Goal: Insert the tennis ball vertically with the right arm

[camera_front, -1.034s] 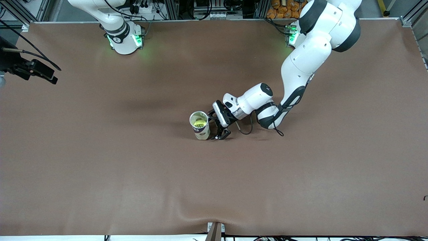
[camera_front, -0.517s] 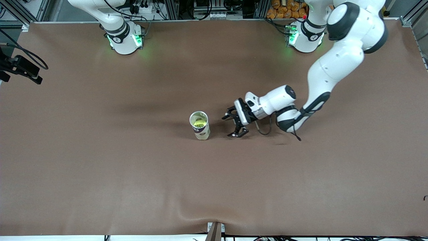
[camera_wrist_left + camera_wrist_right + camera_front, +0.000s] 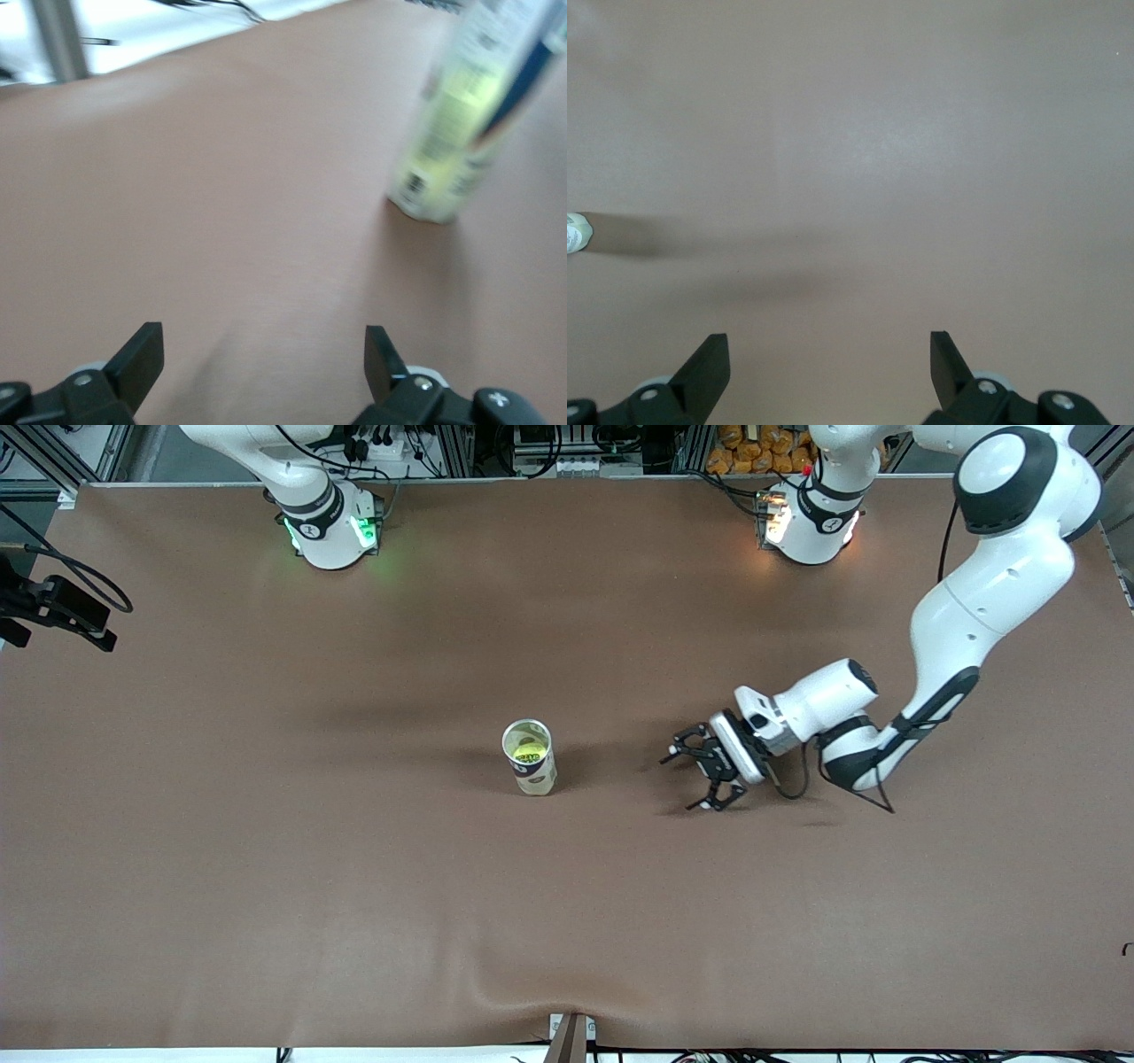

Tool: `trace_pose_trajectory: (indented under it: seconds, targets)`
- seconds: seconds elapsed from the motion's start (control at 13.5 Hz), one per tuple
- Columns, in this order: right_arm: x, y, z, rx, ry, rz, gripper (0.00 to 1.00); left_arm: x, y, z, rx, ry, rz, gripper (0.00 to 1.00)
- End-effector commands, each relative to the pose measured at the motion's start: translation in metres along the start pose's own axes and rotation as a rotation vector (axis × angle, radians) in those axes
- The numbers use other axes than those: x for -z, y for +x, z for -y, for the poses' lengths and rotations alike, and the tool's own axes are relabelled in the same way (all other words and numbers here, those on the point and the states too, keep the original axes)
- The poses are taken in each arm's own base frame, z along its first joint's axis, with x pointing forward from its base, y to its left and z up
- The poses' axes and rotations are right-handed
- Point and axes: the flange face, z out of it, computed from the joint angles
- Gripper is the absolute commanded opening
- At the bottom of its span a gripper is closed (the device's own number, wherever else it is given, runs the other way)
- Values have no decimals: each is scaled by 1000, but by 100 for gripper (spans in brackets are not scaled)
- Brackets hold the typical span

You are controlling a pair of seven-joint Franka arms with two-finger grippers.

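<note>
A brown bench (image 3: pixel 266 868) fills the front view, with two white Franka arms based along its upper edge. Near the middle of the bench a clear tennis ball can (image 3: pixel 530 756) stands upright with its top open, and a yellow-green tennis ball (image 3: pixel 527 754) sits inside it. The left hand (image 3: pixel 692 779) is low over the bench, beside the can toward the left arm's end of the bench and well apart from it; its two black fingers are spread wide and hold nothing. In the left wrist view the can (image 3: pixel 469 115) appears blurred, standing on bare bench past the spread fingertips (image 3: pixel 142 354), off to the upper right. The right hand (image 3: pixel 53 607) is at the right arm's end of the bench, at the edge of the front view. In the right wrist view the right hand (image 3: pixel 828 359) is spread wide and empty, high over bare bench, with only a sliver of the can (image 3: pixel 576 233) showing at the frame's edge.
</note>
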Motion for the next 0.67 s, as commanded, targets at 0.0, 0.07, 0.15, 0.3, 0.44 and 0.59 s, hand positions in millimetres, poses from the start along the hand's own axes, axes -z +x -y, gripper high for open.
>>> trace_pose_trajectory:
  seconds: [0.0, 0.07, 0.15, 0.3, 0.44, 0.59]
  targets:
    - [6, 2, 0, 14, -18, 1, 100, 23, 18, 28, 186, 62, -35, 100]
    - [4, 2, 2, 18, -13, 4, 100, 29, 29, 46, 269, 99, -63, 100]
    - [4, 2, 4, 29, -11, 4, 100, 32, 44, 63, 325, 135, -91, 100]
    - [5, 2, 4, 27, -9, 1, 100, 35, 55, 89, 426, 225, -83, 100]
    - [4, 2, 4, 28, -6, 2, 100, 35, 54, 105, 465, 282, -66, 100]
    - [4, 2, 6, 31, -5, 4, 100, 38, 40, 120, 498, 334, -35, 100]
